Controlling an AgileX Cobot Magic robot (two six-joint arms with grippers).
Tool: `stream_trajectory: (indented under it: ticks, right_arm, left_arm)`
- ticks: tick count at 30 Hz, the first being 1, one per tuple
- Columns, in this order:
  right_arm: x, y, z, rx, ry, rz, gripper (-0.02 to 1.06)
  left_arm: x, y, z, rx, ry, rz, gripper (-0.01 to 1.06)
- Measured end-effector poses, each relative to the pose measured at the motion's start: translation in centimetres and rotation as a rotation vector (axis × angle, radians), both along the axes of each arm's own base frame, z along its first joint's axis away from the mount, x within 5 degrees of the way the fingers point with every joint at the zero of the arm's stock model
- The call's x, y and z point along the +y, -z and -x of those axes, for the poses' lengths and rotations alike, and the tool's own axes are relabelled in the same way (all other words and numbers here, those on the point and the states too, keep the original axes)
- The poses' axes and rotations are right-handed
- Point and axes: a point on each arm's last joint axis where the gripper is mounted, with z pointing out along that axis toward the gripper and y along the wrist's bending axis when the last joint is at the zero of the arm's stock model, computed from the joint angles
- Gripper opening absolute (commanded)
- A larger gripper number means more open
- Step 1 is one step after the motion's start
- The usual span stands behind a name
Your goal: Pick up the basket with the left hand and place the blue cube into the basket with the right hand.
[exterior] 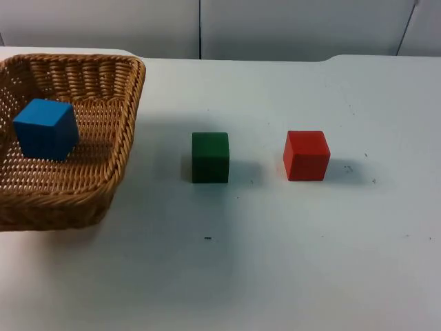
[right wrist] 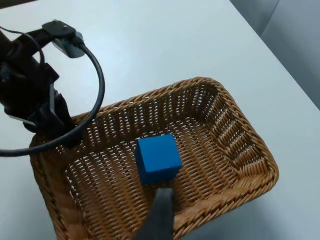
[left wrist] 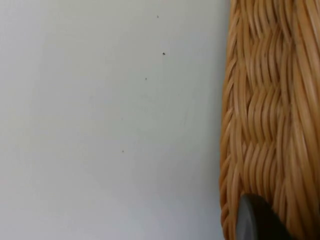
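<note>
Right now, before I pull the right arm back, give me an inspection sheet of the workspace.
Surface: white table, a few dark specks.
Job's things: blue cube lies on the floor of the wicker basket.
Clutter: green cube and red cube on the table, apart from each other, beside the basket.
Grippers: left gripper shut on the basket's rim; right gripper hovers above the blue cube.
Surroundings: grey partition wall behind the table.

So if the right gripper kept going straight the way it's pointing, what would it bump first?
Probably the blue cube in the basket, straight beyond the right gripper's fingertip; depth is unclear.
</note>
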Motion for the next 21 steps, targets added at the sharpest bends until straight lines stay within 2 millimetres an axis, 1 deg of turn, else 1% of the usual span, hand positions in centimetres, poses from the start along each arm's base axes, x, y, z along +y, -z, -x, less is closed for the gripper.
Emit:
stream_trajectory:
  ticks: [3,5,7,10,17,21]
  right_arm:
    - [-0.3,-0.5,0.3,-0.005,-0.004,0.0,0.8]
    - [-0.4,-0.7,0.4,-0.008,-0.004,-0.004,0.8]
    - [-0.6,-1.2,0.7,-0.017,-0.007,-0.008,0.8]
    - [-0.7,-1.4,0.8,-0.016,-0.009,-0.013,0.8]
    - [-0.7,-1.3,0.8,-0.012,-0.01,-0.011,0.8]
    - [-0.7,-1.4,0.8,-0.01,-0.011,-0.014,0.8]
  left_arm:
    - [0.2,1.3,-0.4,0.016,-0.007,0.0,0.0]
    - [0.3,1.6,-0.5,0.017,-0.009,-0.001,0.0]
    - [0.4,2.3,-0.7,0.017,-0.017,0.0,0.0]
    - [0.5,2.5,-1.0,0.008,-0.005,-0.005,0.0]
    - [1.0,2.8,-2.4,-0.013,0.001,-0.007,0.0]
    - [1.1,2.8,-2.5,-0.018,0.002,-0.02,0.0]
